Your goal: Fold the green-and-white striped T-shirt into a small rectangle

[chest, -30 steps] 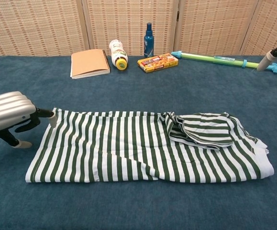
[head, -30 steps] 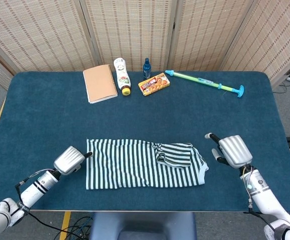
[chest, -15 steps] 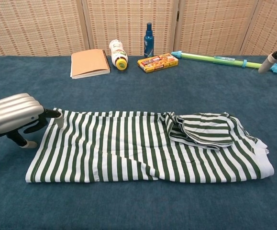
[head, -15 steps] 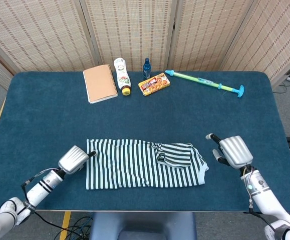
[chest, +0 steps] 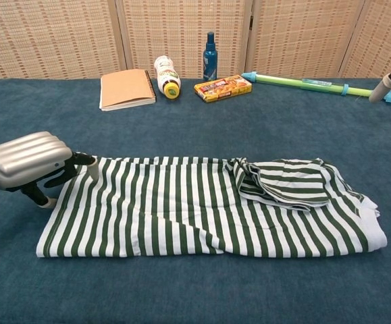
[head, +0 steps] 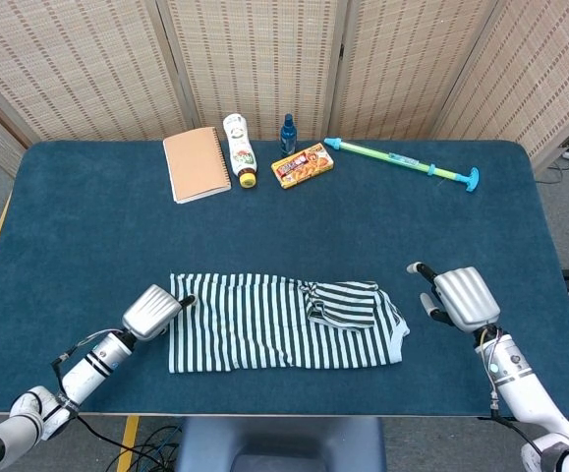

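The green-and-white striped T-shirt (head: 282,324) (chest: 181,209) lies flat as a long band near the table's front edge. A bunched sleeve part (chest: 286,181) is folded on top at its right end. My left hand (head: 154,312) (chest: 28,159) sits at the shirt's left edge. One fingertip (chest: 89,163) reaches over the far left corner, and the thumb points down onto the table beside the cloth. It holds nothing. My right hand (head: 460,298) hovers to the right of the shirt, apart from it, with its fingers spread. In the chest view only its fingertips (chest: 389,82) show at the right border.
Along the table's far side lie a tan notebook (head: 197,163), a white bottle (head: 239,150), a small blue spray bottle (head: 288,135), a yellow snack box (head: 302,164) and a green-and-blue pump toy (head: 402,163). The blue table's front edge (head: 284,414) runs close below the shirt.
My left hand has slid to the right, from beside the shirt to its left edge, so a fingertip now lies over the corner. The right hand has drifted slightly rightward.
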